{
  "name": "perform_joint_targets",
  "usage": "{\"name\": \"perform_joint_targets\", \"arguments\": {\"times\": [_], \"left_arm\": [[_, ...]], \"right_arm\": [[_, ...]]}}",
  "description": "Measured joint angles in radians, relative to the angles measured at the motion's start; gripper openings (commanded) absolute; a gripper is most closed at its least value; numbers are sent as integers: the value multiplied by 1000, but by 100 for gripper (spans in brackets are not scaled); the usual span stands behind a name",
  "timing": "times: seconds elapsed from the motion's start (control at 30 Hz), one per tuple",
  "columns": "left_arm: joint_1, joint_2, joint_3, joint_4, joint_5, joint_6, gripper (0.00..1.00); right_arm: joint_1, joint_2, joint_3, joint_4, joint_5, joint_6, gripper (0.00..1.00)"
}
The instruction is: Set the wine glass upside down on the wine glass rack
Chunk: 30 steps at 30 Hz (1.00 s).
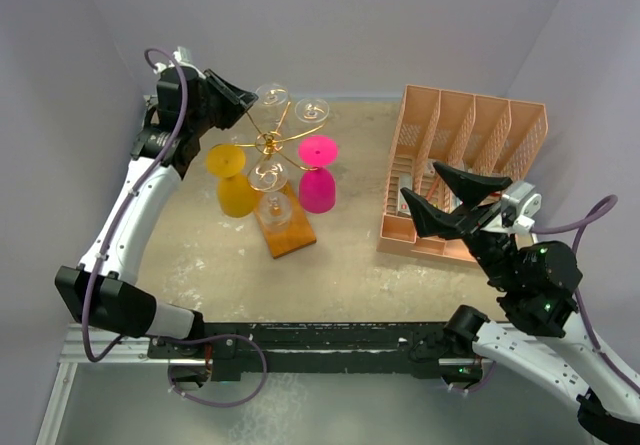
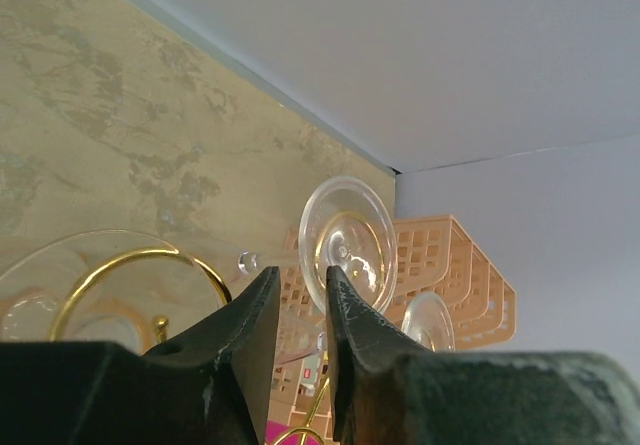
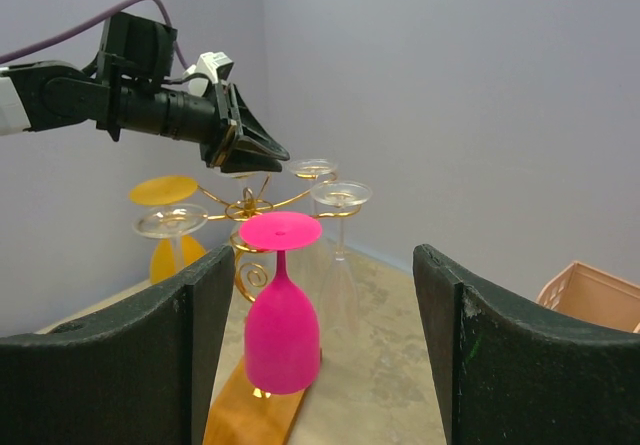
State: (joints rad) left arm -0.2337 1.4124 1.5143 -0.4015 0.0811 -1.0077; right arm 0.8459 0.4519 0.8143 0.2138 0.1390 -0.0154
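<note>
The wine glass rack (image 1: 267, 143), gold wire on a brown wooden base (image 1: 287, 233), stands at the back left of the table. Glasses hang on it upside down: a yellow one (image 1: 235, 180), a pink one (image 1: 318, 177) and several clear ones (image 1: 271, 95). My left gripper (image 1: 248, 103) hovers at the rack's back-left arm, beside a clear glass's foot (image 2: 348, 243). Its jaws stand a narrow gap apart with nothing between them (image 2: 300, 273). My right gripper (image 1: 425, 185) is wide open and empty, away to the right; in its wrist view the pink glass (image 3: 282, 325) and the rack (image 3: 245, 207) lie ahead.
A salmon-pink slotted organizer (image 1: 470, 130) stands at the back right, partly under my right gripper. Grey walls close the table at the back and both sides. The rack's wooden base points toward the near edge.
</note>
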Motion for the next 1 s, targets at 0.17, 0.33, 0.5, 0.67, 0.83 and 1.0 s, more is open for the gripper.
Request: {"name": "perform_joint_targets", "arguments": {"times": [0.17, 0.33, 0.5, 0.67, 0.83, 1.0], "left_arm": [[11, -17, 22, -21, -2, 8, 29], [13, -38, 40, -38, -1, 25, 41], [19, -75, 77, -95, -4, 92, 43], [20, -201, 75, -200, -35, 220, 44], [20, -424, -42, -271, -114, 360, 51], [22, -659, -205, -353, -254, 433, 55]], "right_arm": [[0, -2, 2, -2, 1, -3, 74], [0, -14, 2, -11, 6, -2, 74], [0, -22, 3, -38, 49, 12, 74], [0, -2, 32, -130, 152, 58, 74], [0, 41, 88, -268, 265, 130, 73], [0, 47, 108, -388, 365, 213, 74]]}}
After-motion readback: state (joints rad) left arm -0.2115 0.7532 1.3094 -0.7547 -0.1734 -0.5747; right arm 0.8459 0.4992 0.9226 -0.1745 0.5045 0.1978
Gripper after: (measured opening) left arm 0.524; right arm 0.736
